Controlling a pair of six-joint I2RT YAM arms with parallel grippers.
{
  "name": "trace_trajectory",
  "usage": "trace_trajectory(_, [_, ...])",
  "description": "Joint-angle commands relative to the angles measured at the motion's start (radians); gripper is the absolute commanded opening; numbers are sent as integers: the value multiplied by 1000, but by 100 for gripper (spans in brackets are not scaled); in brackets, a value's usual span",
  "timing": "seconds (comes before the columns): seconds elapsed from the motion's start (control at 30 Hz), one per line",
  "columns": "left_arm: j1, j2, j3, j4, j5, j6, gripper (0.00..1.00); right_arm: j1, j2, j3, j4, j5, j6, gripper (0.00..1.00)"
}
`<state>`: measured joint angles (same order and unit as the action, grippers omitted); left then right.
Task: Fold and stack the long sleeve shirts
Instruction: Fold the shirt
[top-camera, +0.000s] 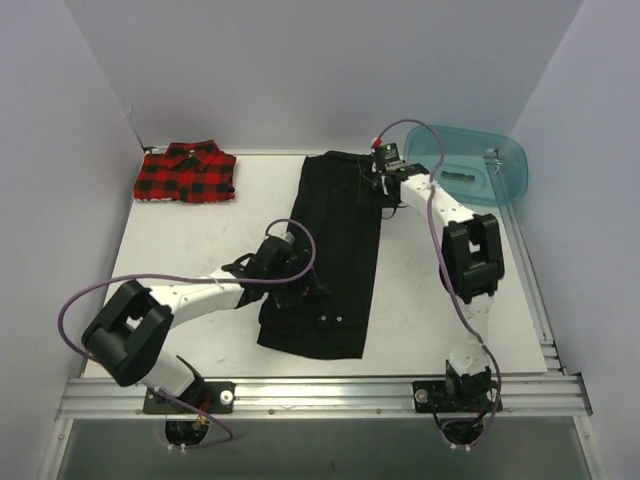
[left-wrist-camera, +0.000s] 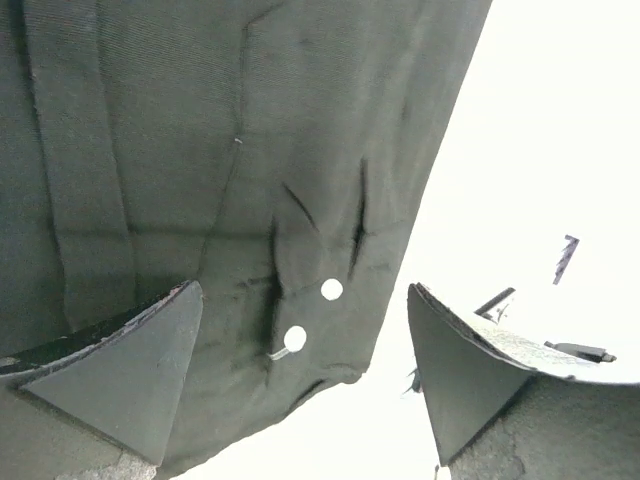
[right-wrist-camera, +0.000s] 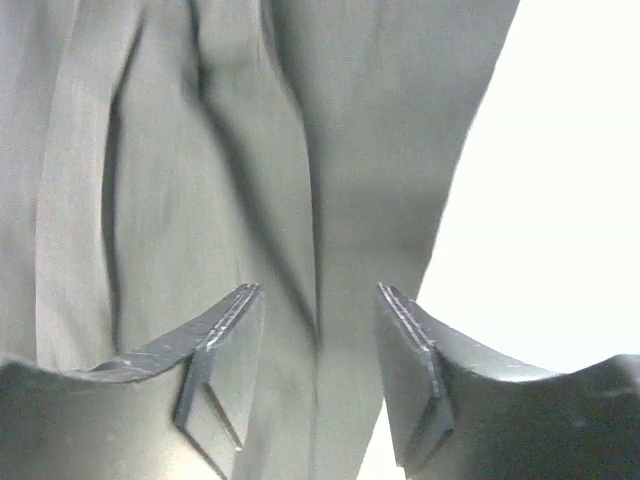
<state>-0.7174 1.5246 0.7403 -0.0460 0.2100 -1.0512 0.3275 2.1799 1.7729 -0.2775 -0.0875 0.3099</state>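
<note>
Black shirt (top-camera: 345, 240) lies on a white table (top-camera: 190, 245) between pale walls (top-camera: 320, 70).

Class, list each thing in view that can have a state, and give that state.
black shirt: folded lengthwise, lying flat.
plaid shirt: folded, far left corner.
teal tub: lidless, far right corner.
left hand: open, over the black shirt.
right hand: open, over the black shirt.

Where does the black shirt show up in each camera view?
Top external: the black shirt lies as a long strip down the middle of the white table.
Left wrist: the shirt fills left and centre, two white buttons low down.
Right wrist: the shirt fills the left two thirds.
Shared landmark: the shirt's edge against the white table.
</note>
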Motion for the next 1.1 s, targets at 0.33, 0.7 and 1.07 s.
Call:
trace_trajectory(0.33, [29,-308,5,-405,-385,252,83,244,-739,-713,-63,28,119,46])
trace_trajectory(0.7, [61,-137,-50,-312,-284,238,80,387,-623,-889,89,-11,229,40])
trace_trajectory(1.07, [59,-96,37,-287,-236,284,81,196,-526,-813,64,14,133,40])
